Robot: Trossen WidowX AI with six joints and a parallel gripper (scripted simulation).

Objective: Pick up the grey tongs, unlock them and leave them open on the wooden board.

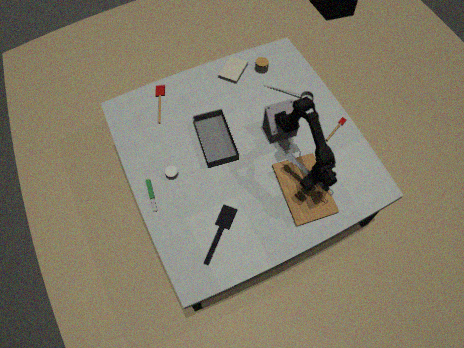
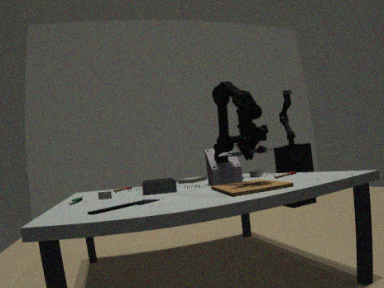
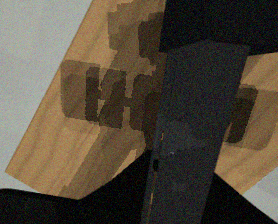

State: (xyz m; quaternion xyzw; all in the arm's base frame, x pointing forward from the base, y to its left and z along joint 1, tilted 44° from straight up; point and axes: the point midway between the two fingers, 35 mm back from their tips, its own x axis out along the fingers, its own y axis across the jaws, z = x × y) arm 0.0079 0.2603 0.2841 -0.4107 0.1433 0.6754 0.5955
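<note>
The wooden board [image 1: 320,215] [image 2: 232,191] [image 3: 42,155] lies flat on the table at the right. My gripper [image 1: 307,184] [image 2: 249,157] [image 3: 170,161] is shut on the grey tongs [image 1: 298,164] [image 2: 237,154] [image 3: 195,105] and holds them in the air above the board. In the exterior view the tongs run roughly level, out to both sides of the fingers. In the wrist view they stretch up from between the black fingers, and shadows fall on the board. Whether their arms are locked or spread cannot be told. The roasting tin [image 1: 216,141] [image 2: 159,186] is empty.
The arm's grey base block [image 1: 272,126] [image 2: 225,175] stands behind the board. A red-headed brush [image 1: 342,121] lies to its right. A black spatula [image 1: 226,217] [image 2: 124,206] lies front left. A cork-topped jar [image 1: 261,65] and a pale slab [image 1: 233,69] are at the back.
</note>
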